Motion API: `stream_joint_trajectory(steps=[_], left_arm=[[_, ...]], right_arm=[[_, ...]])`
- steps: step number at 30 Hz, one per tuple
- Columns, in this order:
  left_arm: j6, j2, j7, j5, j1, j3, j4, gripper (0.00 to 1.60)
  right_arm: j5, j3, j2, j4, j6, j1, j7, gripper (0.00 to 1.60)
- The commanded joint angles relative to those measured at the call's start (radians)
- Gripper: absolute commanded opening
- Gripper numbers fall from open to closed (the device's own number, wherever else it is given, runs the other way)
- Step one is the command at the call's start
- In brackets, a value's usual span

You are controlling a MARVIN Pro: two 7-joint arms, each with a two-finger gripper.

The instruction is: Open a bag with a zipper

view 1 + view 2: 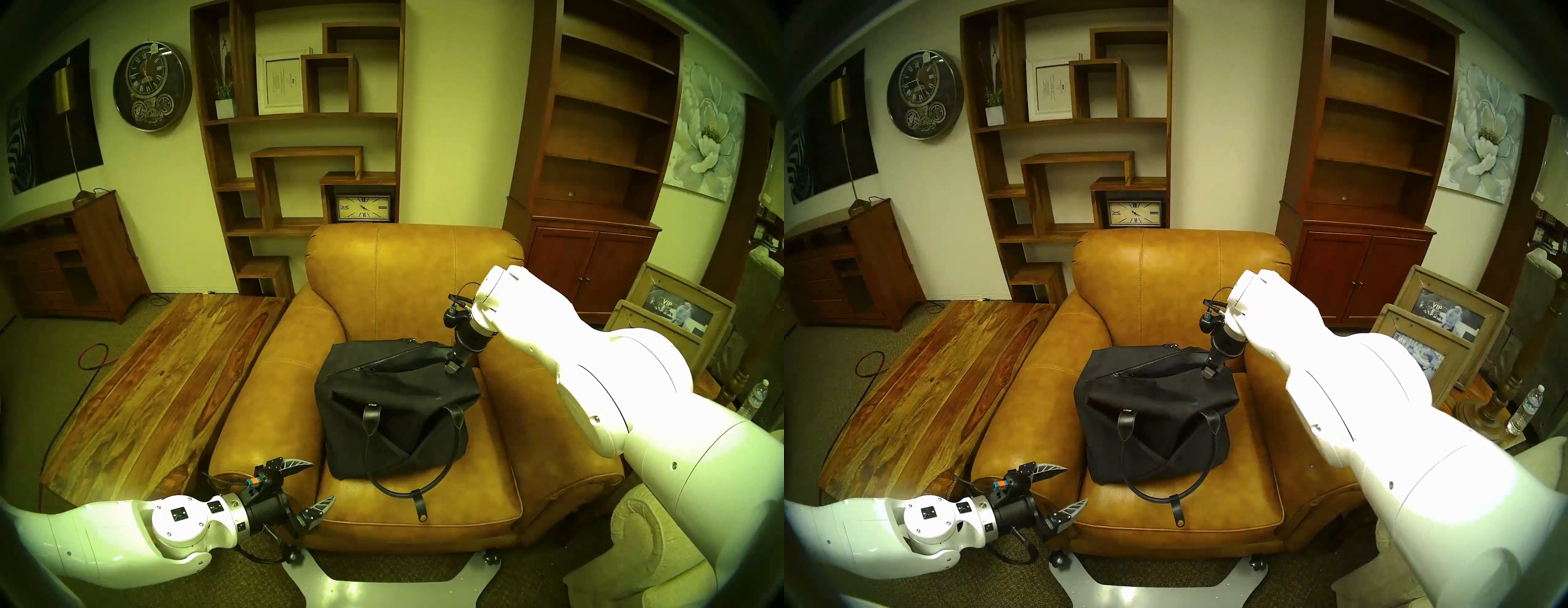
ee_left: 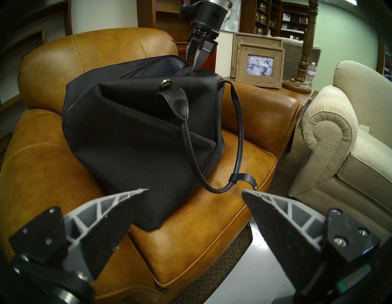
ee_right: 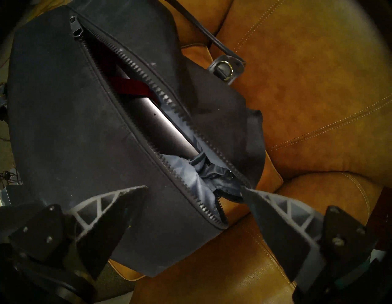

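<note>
Bag sits on armchair; zipper mostly undone. My right jaws spread over its end, gripping nothing; left jaws parked wide near-left.

Contents of soft black fabric bag mostly concealed by its walls, grey tube-like item seen only through gap, small metal zipper pull clearly visible, clock dial unreadable.
</note>
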State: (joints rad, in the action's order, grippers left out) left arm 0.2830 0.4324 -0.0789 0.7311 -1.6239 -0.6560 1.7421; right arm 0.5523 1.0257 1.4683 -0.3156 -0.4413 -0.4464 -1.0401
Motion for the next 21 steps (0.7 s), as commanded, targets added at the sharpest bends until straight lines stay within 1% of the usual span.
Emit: stream_joint_trajectory(steps=[1,13,14,17,21], left_arm=[[0.003,0.002,-0.001,0.000,0.003,-0.002,0.006,1.60],[0.003,0.001,0.000,0.000,0.006,0.002,0.006,1.60],[0.003,0.001,0.000,0.000,0.006,0.002,0.006,1.60],[0.003,0.001,0.000,0.000,0.007,0.003,0.005,1.60],[0.003,0.001,0.000,0.000,0.008,0.005,0.005,1.60]], right_arm=[[-0.003,0.000,0.022,-0.033,-0.003,-0.025,0.009,1.60],[-0.002,0.008,0.024,-0.081,-0.019,-0.065,0.045,1.60],[-0.008,0.015,0.022,-0.090,-0.015,-0.060,0.051,1.60],[-0.020,0.043,-0.008,-0.114,-0.014,-0.031,0.071,1.60],[-0.031,0.077,-0.059,-0.127,-0.026,-0.025,0.098,1.60]])
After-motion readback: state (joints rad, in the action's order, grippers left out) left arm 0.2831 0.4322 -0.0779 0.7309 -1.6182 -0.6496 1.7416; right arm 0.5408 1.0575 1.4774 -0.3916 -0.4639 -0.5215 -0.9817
